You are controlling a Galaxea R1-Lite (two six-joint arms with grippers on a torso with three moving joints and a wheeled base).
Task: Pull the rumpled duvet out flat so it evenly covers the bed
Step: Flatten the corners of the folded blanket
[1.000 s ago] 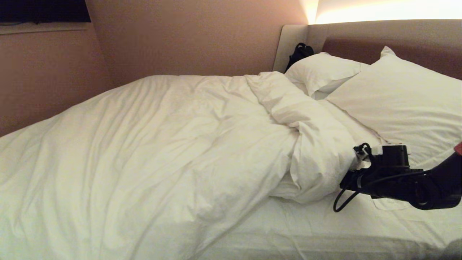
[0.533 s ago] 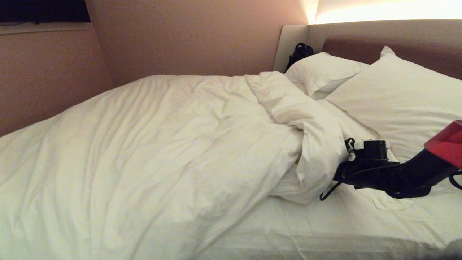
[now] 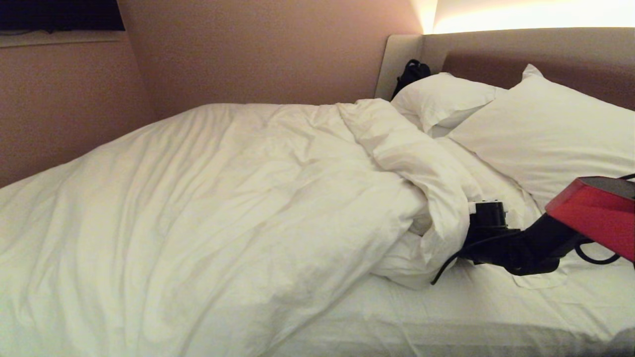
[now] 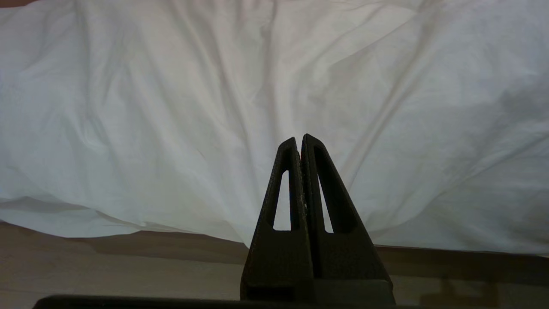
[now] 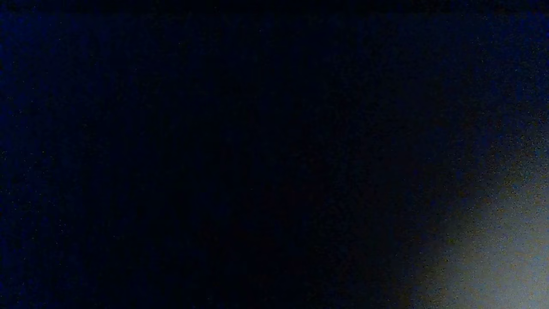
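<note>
The duvet (image 3: 223, 198) covers the left and centre of the bed (image 3: 446, 317), its folded edge running diagonally from upper centre to lower right. Right gripper (image 3: 459, 233) is buried in that fold; finger state cannot be told. Left gripper (image 4: 301, 143): fingers together.

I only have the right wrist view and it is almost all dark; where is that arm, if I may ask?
Observer: The right gripper is pushed into the folded-back edge of the thick white rumpled duvet.
Operator: Is everything covered?
Observer: No; thin white fitted sheet lies bare beside the white rectangular pillows.
Operator: And the left arm?
Observer: The left gripper hangs, jaws shut, facing the duvet's draped side.
</note>
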